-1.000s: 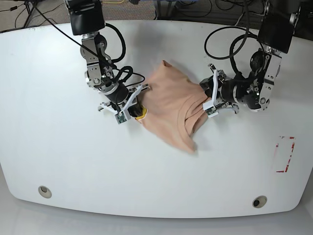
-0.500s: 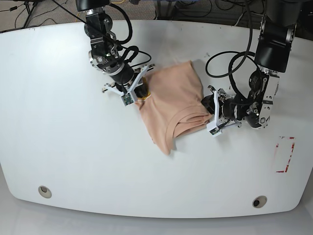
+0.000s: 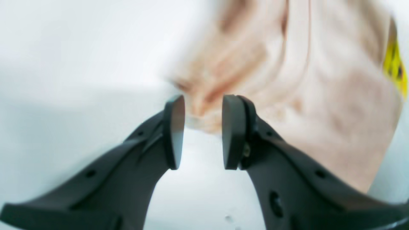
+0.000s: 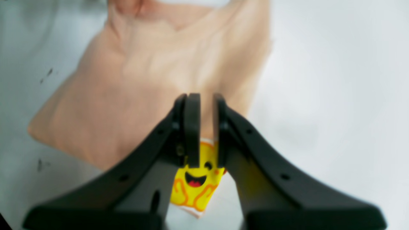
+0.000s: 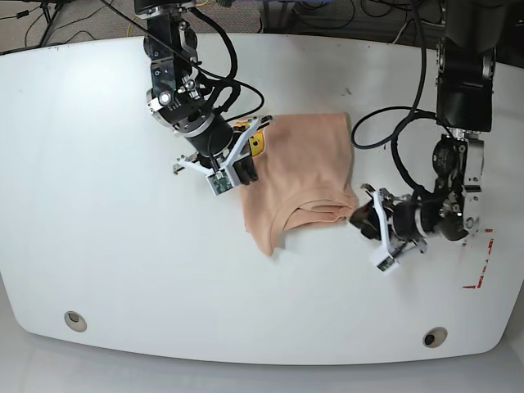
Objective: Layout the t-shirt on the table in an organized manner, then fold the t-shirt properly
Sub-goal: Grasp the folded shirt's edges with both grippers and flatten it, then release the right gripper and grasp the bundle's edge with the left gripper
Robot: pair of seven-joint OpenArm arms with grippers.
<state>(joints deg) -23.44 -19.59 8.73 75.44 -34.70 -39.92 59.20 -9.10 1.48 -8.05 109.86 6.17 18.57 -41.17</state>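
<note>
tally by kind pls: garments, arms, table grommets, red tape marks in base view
Pale peach fabric t-shirt: 1
Robot arms (left gripper, right gripper): 2
Round grey grommets: 2
Red tape outline: 1
Total: 6

Beyond the far edge of the table, a strip of dull grey floor shows. It darkens toward the middle of that edge. Loose black cables trail across it behind the table's far left corner and also behind the middle. A thin yellow cable lies at the very top, behind the far edge. Below the table's near edge runs a pale grey glossy band. The light is soft and even, and shadows on the tabletop are faint.
</note>
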